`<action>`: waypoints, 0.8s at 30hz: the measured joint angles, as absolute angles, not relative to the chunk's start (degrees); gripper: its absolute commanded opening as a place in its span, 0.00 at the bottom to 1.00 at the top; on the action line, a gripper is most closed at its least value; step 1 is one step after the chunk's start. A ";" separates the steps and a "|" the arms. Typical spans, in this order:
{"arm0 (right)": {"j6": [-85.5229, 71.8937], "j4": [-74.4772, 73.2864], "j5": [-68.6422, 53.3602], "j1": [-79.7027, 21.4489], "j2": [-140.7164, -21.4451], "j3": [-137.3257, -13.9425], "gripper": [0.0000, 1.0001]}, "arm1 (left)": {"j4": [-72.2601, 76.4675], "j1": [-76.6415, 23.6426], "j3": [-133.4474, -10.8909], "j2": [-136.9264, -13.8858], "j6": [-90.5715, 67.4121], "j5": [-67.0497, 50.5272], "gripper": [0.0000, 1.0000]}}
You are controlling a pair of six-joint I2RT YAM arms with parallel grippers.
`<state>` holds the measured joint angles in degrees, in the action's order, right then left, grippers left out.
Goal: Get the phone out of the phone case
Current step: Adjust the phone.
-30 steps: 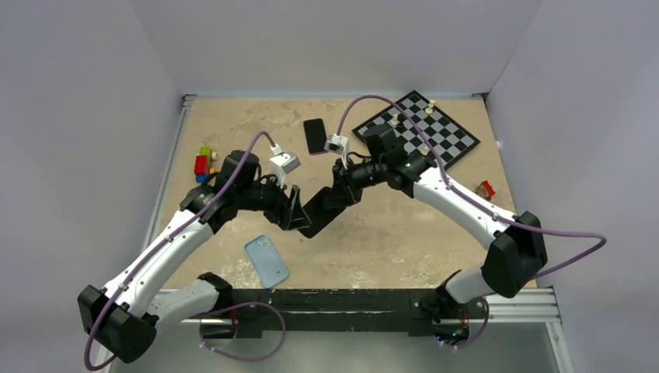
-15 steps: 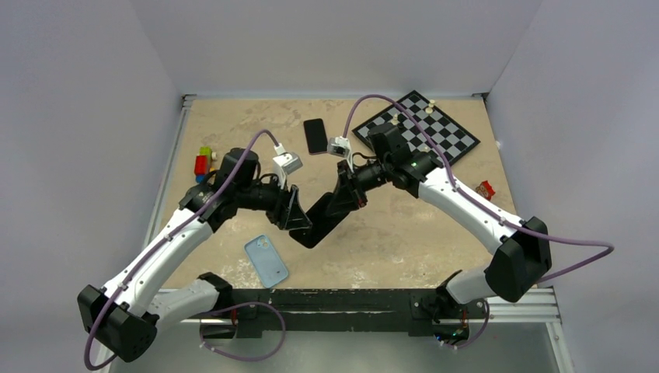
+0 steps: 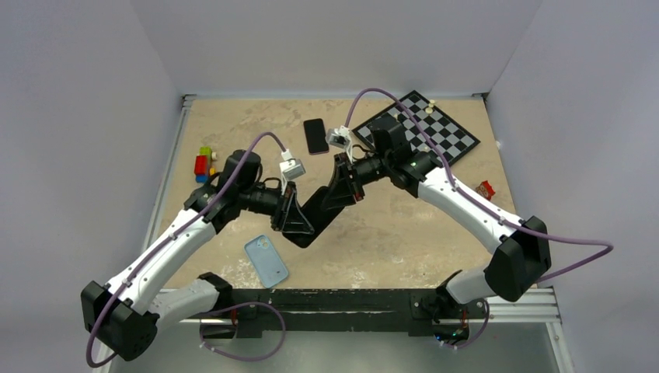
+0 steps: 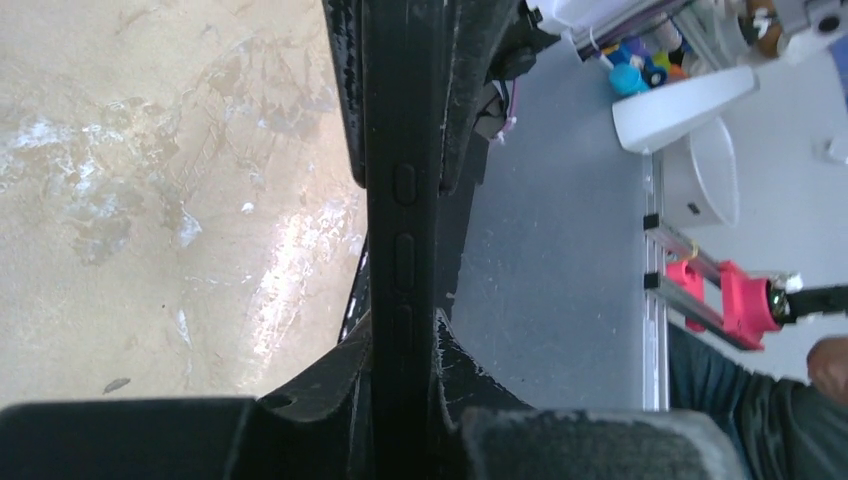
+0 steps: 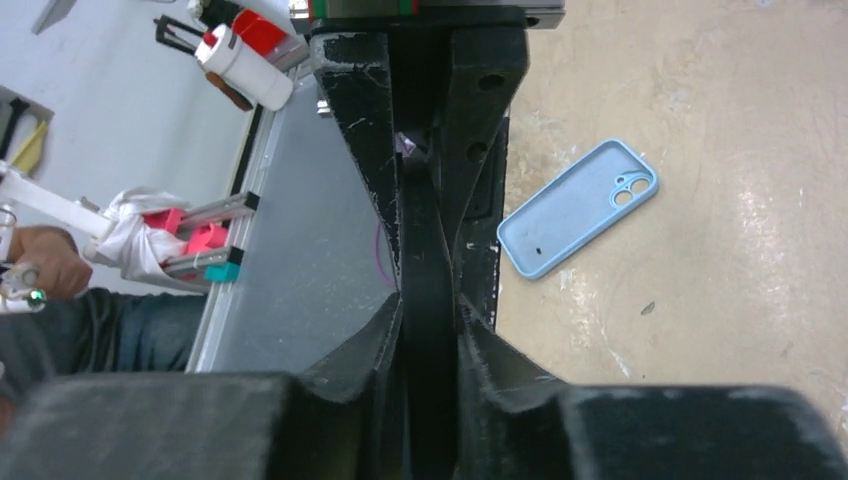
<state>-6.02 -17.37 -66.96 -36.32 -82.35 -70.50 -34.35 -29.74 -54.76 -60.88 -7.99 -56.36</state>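
Phones: two black ones are showing. The held phone [image 3: 319, 208] is hanging tilted above the surface [image 3: 404, 233]; the spare phone [image 3: 315, 136] is lying flat well beyond the blue case [image 3: 266, 260].
Cases: one blue case is lying loose on the surface.
Left gripper [image 3: 299, 225]: clamping tight on the held phone's lower end, just beyond the blue case.
Right gripper [image 3: 342, 190]: loosening its hold on the upper end, farther from the blue case.
Held edge: side buttons are facing the left wrist camera.
Others: one chessboard [image 3: 435, 132], one cluster of blocks [image 3: 203, 163] and one red wrapper [image 3: 485, 189] are sitting well apart from the blue case.
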 measured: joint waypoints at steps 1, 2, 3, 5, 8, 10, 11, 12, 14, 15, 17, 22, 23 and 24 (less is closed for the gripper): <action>-7.29 -16.64 -66.59 -36.34 -82.35 -70.50 0.45 | -32.69 -29.69 -53.63 -59.81 -9.47 -56.10 0.00; -9.54 -15.11 -65.43 -36.36 -82.35 -70.32 0.51 | -30.26 -29.67 -51.94 -58.17 -12.03 -55.22 0.00; -11.90 -12.73 -64.49 -36.34 -82.30 -69.84 0.56 | -28.08 -29.67 -50.76 -57.04 -14.28 -54.48 0.00; -18.22 -5.37 -62.13 -36.29 -81.52 -66.98 0.60 | -22.87 -29.65 -47.97 -54.52 -19.70 -53.12 0.00; -27.09 4.16 -58.89 -36.21 -79.33 -60.77 0.58 | -14.35 -29.65 -44.38 -51.88 -27.68 -52.21 0.00; -32.58 9.32 -57.19 -36.21 -78.19 -57.67 0.51 | -10.22 -29.63 -42.68 -50.74 -32.05 -51.70 0.00; -34.96 11.62 -56.42 -36.21 -77.78 -56.82 0.49 | -8.97 -29.63 -42.17 -50.41 -33.76 -51.37 0.00; -36.95 13.61 -55.92 -36.21 -77.45 -56.25 0.48 | -8.01 -29.58 -41.93 -50.19 -34.76 -51.24 0.00; -40.82 17.58 -55.00 -36.25 -77.01 -55.44 0.48 | -5.82 -29.45 -41.58 -49.54 -37.06 -50.65 0.00; -42.98 20.34 -54.59 -36.25 -76.77 -54.81 0.48 | -4.89 -29.34 -41.52 -49.21 -37.89 -50.54 0.00; -47.42 26.00 -53.76 -36.25 -76.40 -53.49 0.48 | -2.72 -29.32 -41.32 -48.38 -39.88 -50.39 0.00; -53.89 34.02 -53.04 -36.23 -76.44 -52.80 0.45 | 1.41 -29.32 -41.32 -47.57 -43.38 -50.33 0.00; -54.61 35.03 -52.88 -36.18 -76.44 -52.77 0.37 | 2.44 -29.32 -41.32 -47.66 -44.27 -50.41 0.00; -55.53 36.32 -52.60 -36.14 -76.44 -52.69 0.24 | 3.40 -29.32 -41.32 -47.81 -45.08 -50.48 0.00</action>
